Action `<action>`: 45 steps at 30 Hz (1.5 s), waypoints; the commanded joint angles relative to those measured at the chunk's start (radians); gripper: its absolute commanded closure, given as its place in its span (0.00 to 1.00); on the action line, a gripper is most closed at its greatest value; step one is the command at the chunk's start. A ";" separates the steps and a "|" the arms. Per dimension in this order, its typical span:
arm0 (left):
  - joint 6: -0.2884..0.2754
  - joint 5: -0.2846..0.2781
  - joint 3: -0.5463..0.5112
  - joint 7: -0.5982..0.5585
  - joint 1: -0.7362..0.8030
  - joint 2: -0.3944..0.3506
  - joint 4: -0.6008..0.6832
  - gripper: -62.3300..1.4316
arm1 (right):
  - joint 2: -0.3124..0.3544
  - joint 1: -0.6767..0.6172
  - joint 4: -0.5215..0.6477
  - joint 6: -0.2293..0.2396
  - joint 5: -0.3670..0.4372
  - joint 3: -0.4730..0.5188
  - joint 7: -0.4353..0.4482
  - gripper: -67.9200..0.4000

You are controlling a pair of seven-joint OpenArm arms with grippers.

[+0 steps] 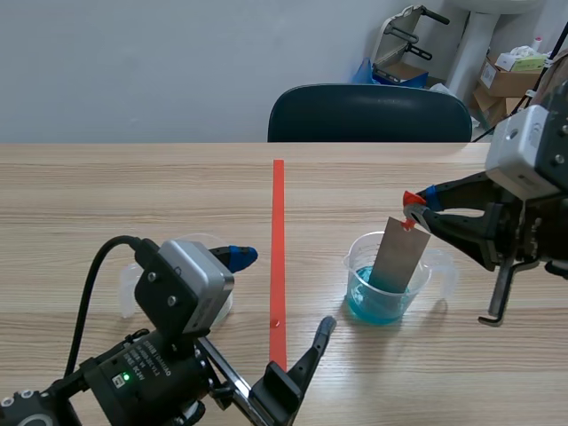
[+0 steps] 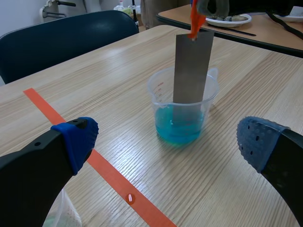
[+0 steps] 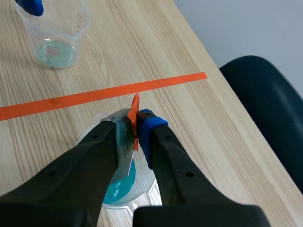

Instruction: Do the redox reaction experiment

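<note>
A clear beaker (image 1: 383, 286) of blue liquid stands on the table right of the tape line. A grey metal strip (image 1: 398, 256) with an orange-red tag leans in it, its lower end in the liquid. My right gripper (image 1: 417, 207) is shut on the strip's top end; in the right wrist view the gripper (image 3: 137, 126) pinches the strip (image 3: 126, 149) above the beaker (image 3: 118, 191). My left gripper (image 1: 280, 297) is open, low at the front left. In its view the left gripper (image 2: 168, 142) faces the beaker (image 2: 182, 111) and the strip (image 2: 191, 66) ahead.
A second clear beaker (image 3: 54, 35) with a pale greenish bottom stands left of the tape line (image 1: 278, 257), partly behind the left arm. A dark blue chair (image 1: 368, 114) stands at the table's far edge. Boxes (image 1: 510, 80) sit at the back right.
</note>
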 commanded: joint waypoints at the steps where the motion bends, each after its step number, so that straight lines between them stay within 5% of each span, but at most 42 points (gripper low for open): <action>1: -0.003 -0.006 0.003 -0.014 -0.003 0.003 0.014 0.00 | 0.003 0.020 0.006 0.008 -0.012 0.005 0.024 0.98; 45: -0.003 -0.006 0.003 -0.014 -0.003 0.003 0.014 0.00 | 0.003 0.028 -0.019 0.008 -0.047 0.002 0.061 0.98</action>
